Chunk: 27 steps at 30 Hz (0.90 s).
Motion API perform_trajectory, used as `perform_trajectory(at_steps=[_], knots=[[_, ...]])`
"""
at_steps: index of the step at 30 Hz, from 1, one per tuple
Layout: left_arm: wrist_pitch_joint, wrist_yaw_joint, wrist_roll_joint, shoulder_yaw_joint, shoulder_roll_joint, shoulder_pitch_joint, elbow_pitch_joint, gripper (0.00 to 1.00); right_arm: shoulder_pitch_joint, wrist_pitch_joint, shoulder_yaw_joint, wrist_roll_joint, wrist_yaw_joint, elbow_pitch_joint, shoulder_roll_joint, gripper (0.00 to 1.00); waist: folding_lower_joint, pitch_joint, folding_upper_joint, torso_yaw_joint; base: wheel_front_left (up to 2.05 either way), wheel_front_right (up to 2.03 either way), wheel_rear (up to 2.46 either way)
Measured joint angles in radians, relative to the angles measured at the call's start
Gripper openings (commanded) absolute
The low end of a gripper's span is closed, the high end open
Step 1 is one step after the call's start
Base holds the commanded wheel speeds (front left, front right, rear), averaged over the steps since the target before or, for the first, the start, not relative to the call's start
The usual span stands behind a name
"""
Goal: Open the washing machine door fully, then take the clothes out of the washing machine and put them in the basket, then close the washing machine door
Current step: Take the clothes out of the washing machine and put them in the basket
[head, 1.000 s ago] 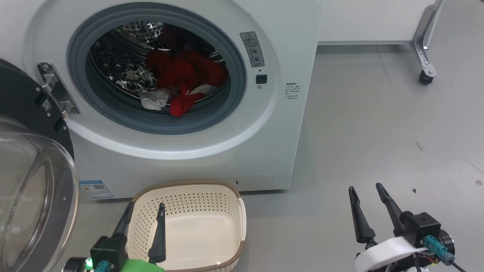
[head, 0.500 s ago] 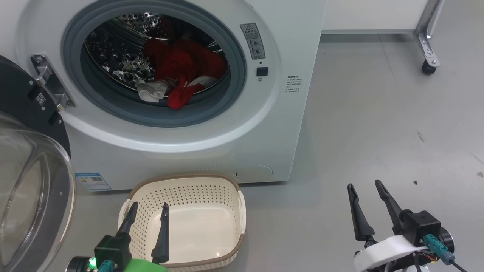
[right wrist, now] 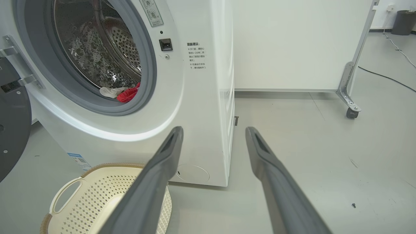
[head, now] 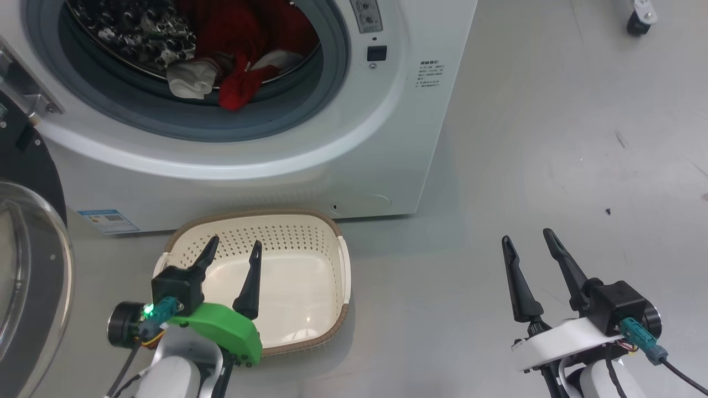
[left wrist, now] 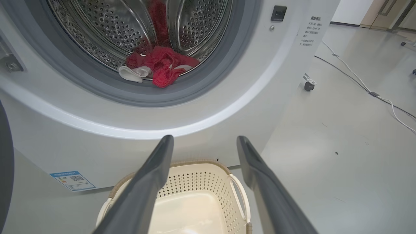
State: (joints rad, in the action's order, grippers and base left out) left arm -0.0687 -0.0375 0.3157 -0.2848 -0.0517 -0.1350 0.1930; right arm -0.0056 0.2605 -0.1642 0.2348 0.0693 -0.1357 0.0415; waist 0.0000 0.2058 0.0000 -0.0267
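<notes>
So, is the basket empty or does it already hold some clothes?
Empty: the basket has a bare cream bottom; the red clothes lie inside the drum.

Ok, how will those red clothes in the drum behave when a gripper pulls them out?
The red clothes lie crumpled inside the washing machine, so probably floppy: a pinch would lift a drooping bunch. One fold hangs onto the grey gasket and may drag there. The white cloth piece touches them and could come along.

The round mouth of the washing machine [head: 359,138] is unblocked, its door [head: 27,276] standing wide at the left, and the basket [head: 298,235] sits just below.
</notes>
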Motion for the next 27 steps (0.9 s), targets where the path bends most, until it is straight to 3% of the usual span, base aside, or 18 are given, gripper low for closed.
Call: perform_trajectory(at_steps=[14,19,27], knots=[[0.253,0.035,0.099,0.049,0.006,-0.335,0.183,1.00,-0.111,0.000,-0.047,0.027,0.012,0.029,0.002,1.00,0.0000,0.192,0.0000,-0.050,0.00,0.00,0.00],[0.292,0.034,0.108,0.088,0.001,-0.478,0.208,1.00,-0.153,0.000,-0.069,0.053,0.015,0.030,0.002,1.00,0.0001,0.259,0.0000,-0.074,0.00,0.00,0.00],[0.330,0.015,0.108,0.159,-0.060,-0.666,0.277,1.00,-0.221,0.000,-0.114,0.104,0.018,0.026,0.004,1.00,0.0001,0.336,0.0000,-0.143,0.00,0.00,0.00]])
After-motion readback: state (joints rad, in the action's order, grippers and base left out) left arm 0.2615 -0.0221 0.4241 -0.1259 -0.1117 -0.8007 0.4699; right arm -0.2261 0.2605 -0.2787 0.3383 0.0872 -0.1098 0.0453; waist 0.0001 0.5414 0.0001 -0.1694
